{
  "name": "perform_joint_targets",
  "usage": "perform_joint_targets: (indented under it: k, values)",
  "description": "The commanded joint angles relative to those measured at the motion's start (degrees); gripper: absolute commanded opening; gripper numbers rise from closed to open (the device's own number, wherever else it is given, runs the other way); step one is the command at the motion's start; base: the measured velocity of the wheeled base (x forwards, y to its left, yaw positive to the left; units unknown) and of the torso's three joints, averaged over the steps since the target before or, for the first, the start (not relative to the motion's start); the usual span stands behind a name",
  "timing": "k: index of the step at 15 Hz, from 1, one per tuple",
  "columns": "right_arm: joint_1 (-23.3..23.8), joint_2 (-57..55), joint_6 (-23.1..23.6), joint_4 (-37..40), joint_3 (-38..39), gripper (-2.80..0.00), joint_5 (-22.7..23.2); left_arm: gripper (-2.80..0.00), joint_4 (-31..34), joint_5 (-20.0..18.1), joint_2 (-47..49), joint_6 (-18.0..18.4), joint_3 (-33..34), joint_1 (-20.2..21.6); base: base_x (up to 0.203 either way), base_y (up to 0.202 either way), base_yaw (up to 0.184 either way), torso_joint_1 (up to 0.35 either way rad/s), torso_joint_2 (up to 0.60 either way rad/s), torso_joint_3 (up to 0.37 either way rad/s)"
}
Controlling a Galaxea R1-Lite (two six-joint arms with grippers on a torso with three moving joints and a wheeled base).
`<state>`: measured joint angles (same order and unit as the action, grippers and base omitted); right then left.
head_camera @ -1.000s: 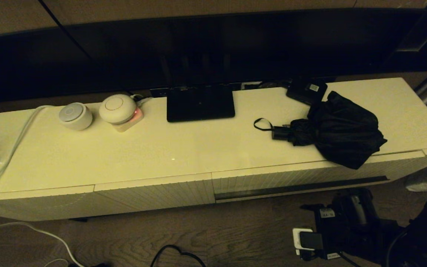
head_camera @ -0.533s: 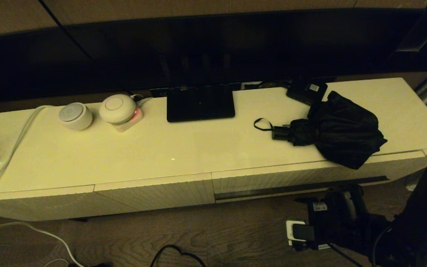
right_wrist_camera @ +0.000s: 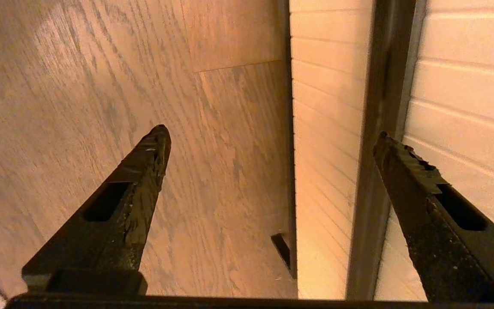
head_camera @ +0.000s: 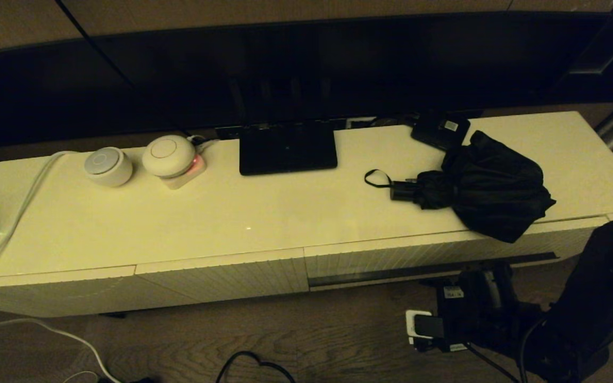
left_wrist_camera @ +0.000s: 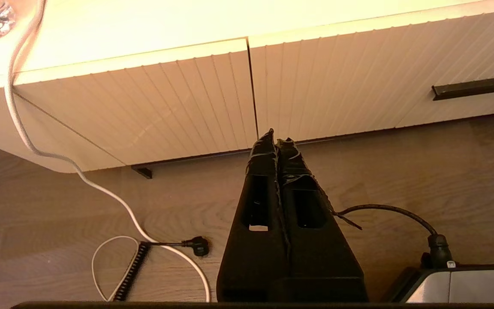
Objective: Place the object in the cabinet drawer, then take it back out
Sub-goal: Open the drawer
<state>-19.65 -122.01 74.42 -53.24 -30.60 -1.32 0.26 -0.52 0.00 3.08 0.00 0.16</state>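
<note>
Cream drawer (head_camera: 429,255) being shut, I am bringing my right end effector (right_wrist_camera: 272,141), fingers spread wide, toward its dark slot (right_wrist_camera: 380,128) to hook next

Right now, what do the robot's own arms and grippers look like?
Both grippers are black. The left gripper has two long tapering fingers, each with an oblong slot. The right gripper has the same slotted fingers with ridged inner faces. In the head view the right arm is bulky and black, with white labels and thin black cables.
</note>
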Motion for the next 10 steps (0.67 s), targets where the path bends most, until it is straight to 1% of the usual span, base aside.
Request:
perform_joint_targets:
  k: [1,5,10]
  values:
    - [-0.04,-1.39,0.38,-0.29,-0.79,0.0,-0.02,-2.8,0.0,0.0,0.0,-0.01,0.18,0.02,0.0,0.0,0.0,0.0,0.0,0.0]
    - [-0.04,-1.48,0.38,-0.02,-1.75,0.0,-0.09,-2.8,0.0,0.0,0.0,-0.01,0.18,0.02,0.0,0.0,0.0,0.0,0.0,0.0]
    - [-0.29,-1.74,0.31,-0.11,0.36,0.0,-0.18,-2.8,0.0,0.0,0.0,-0.01,0.18,0.02,0.0,0.0,0.0,0.0,0.0,0.0]
